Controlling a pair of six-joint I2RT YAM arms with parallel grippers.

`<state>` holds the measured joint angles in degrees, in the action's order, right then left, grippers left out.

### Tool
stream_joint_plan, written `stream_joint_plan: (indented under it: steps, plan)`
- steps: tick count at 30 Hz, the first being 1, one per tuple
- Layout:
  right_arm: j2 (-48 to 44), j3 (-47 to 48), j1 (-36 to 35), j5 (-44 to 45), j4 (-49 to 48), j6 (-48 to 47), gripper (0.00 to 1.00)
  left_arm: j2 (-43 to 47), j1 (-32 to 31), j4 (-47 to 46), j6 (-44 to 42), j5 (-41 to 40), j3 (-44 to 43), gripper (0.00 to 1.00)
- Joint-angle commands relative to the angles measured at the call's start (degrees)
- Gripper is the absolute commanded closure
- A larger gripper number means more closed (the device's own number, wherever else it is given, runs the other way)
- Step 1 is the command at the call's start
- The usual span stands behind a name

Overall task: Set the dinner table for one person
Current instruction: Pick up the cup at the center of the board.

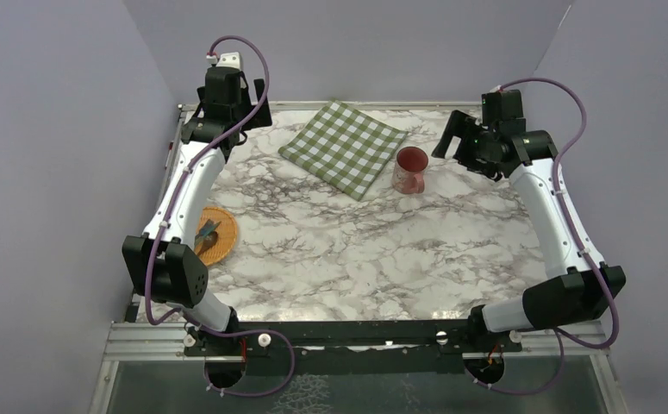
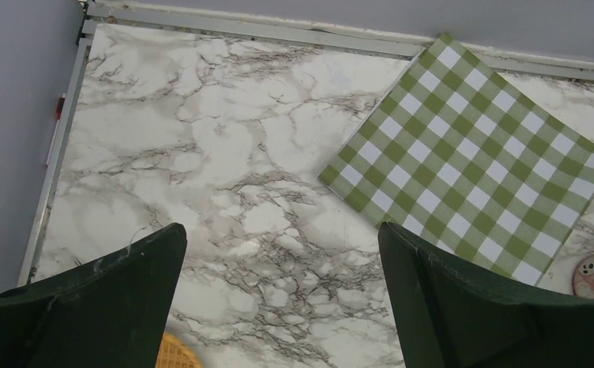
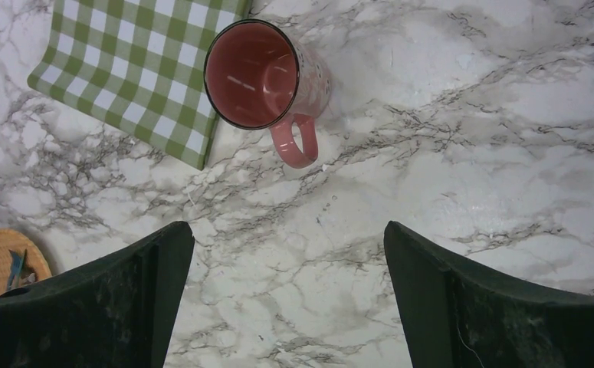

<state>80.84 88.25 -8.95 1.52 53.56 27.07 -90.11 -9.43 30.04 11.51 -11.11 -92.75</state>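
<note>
L gripper (image 2: 280, 230), R gripper (image 3: 287, 226) apart, empty. Mug (image 3: 267, 77) just beside checked cloth (image 2: 470, 146); wicker plate (image 1: 216, 235) by L arm (image 1: 188, 185).

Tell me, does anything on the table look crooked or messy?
The checked cloth lies crooked at the far side, turned cornerwise to the table. The orange plate sits off at the left edge. The red mug stands upright beside the cloth; nothing spilled.

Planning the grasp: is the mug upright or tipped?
Upright: the mug stands on its base, round mouth facing up, handle out sideways, inside empty.
</note>
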Motion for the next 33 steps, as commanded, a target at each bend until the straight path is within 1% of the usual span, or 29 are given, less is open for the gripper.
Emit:
stream_joint_plan:
  steps: [1,5,7,9,10,13,14,16,18,21,25,28,33]
  plan:
    - [1.4,1.1,-0.1,-2.8,-0.4,0.5,0.0,2.5,0.3,1.1,0.9,0.6,0.7,0.01]
    - [2.8,1.2,-0.1,-1.8,1.8,2.0,0.0,2.7,0.3,1.1,1.7,0.5,0.9,0.01]
    - [2.5,1.4,-0.2,2.3,2.4,3.8,0.06,2.6,0.2,1.1,1.7,0.1,1.1,0.01]
    - [0.7,0.7,-0.1,7.3,4.0,8.4,0.06,2.2,0.3,1.2,1.9,-0.3,1.4,0.01]
    - [-0.7,-0.4,-0.1,8.7,3.1,9.2,0.06,2.2,0.3,1.2,2.0,-0.3,1.6,0.01]
    - [-6.6,-6.0,-0.2,6.1,-3.6,6.1,0.05,2.1,0.3,1.2,2.4,0.2,1.9,0.01]
    - [-8.1,-7.3,-0.1,5.7,-5.1,5.8,0.01,2.1,0.3,1.2,2.4,0.4,1.8,0.01]
    - [-9.0,-8.0,-0.1,6.6,-5.1,6.1,0.0,1.8,0.3,1.2,2.7,0.7,1.5,0.01]
    - [-7.9,-7.0,-0.1,7.8,-2.2,6.3,0.0,1.4,0.3,1.2,3.3,0.9,1.2,0.01]
    - [-5.3,-5.1,-0.1,7.3,0.4,4.3,0.0,0.7,0.3,1.2,3.7,2.1,0.7,0.01]
    - [-4.5,-4.7,-0.2,7.0,0.5,3.2,0.0,0.1,0.3,1.4,4.2,2.5,0.7,0.01]
    - [-3.5,-4.5,-0.1,8.4,2.4,5.8,0.0,0.0,0.3,1.6,4.3,3.1,1.0,0.01]
    - [1.5,-2.7,-0.1,8.9,8.1,10.5,0.0,0.0,0.3,1.4,4.6,3.3,1.0,0.01]
